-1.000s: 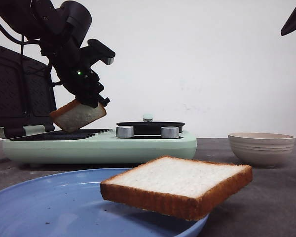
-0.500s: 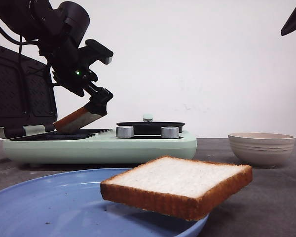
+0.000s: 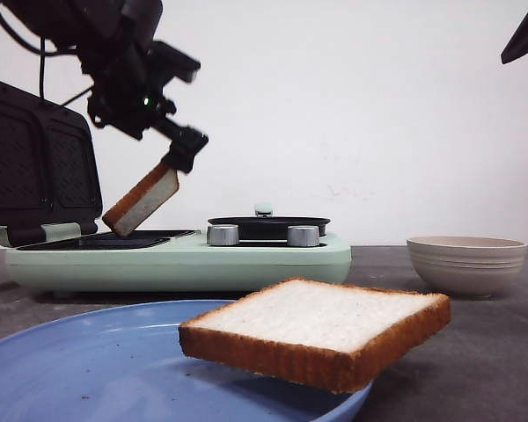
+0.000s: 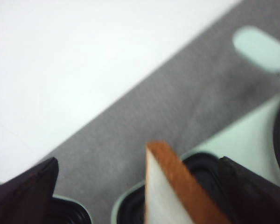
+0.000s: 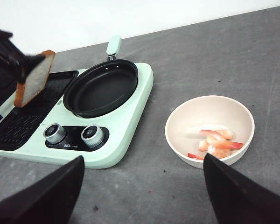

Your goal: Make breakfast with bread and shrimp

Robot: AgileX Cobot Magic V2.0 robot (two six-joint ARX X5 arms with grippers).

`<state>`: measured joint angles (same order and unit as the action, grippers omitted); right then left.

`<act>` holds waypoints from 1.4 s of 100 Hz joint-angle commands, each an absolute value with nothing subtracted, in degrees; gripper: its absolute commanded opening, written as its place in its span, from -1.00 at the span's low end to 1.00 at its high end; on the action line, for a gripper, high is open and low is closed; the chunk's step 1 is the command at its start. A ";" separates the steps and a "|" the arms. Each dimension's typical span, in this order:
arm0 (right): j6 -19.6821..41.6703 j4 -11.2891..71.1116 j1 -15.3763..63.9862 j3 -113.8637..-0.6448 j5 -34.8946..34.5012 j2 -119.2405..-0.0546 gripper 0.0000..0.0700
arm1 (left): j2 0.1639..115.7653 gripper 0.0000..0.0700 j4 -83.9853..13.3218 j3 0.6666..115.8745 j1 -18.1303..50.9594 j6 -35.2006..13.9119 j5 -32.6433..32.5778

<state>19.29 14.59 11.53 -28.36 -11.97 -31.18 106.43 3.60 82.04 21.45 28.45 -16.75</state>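
The left gripper point(image 3: 183, 151) is wide open around the upper end of one bread slice point(image 3: 142, 200), which is steeply tilted with its lower corner just above the dark grill plate point(image 5: 30, 109) of the green cooker point(image 3: 246, 257). The second slice point(image 3: 321, 330) lies on the rim of the blue plate point(image 3: 97, 369) in front of the cooker, and the shrimp point(image 5: 217, 142) sit in the beige bowl point(image 5: 210, 128) just right of the cooker. The right gripper's fingers point(image 5: 42, 198) are spread wide, holding nothing, above the table point(image 5: 224, 56) in front of the cooker.
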 commanded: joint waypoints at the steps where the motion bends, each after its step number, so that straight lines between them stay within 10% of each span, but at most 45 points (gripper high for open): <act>1: 18.59 14.22 11.66 -29.36 -11.94 -31.38 0.46 | 107.48 1.00 2.33 84.77 21.82 25.63 -17.12; 32: 18.55 14.63 11.68 -29.36 -11.92 -31.38 0.46 | 106.98 0.96 -1.69 86.21 22.59 24.34 -18.50; 45: 18.06 14.66 11.66 -29.36 -11.73 -31.40 0.46 | 104.31 -0.55 -7.31 86.21 23.31 20.95 -19.59; 52: 17.96 14.63 11.66 -29.34 -11.35 -31.48 0.45 | 102.28 -1.00 -10.07 86.21 23.38 16.56 -18.72; 69: 18.11 14.68 11.66 -29.36 -12.45 -33.91 0.18 | 95.81 -1.00 -16.80 86.19 23.38 8.14 -12.21; 140: 23.40 16.62 11.75 -29.36 -45.69 -60.34 0.42 | 56.10 -0.99 -44.10 85.27 37.93 -1.41 -3.64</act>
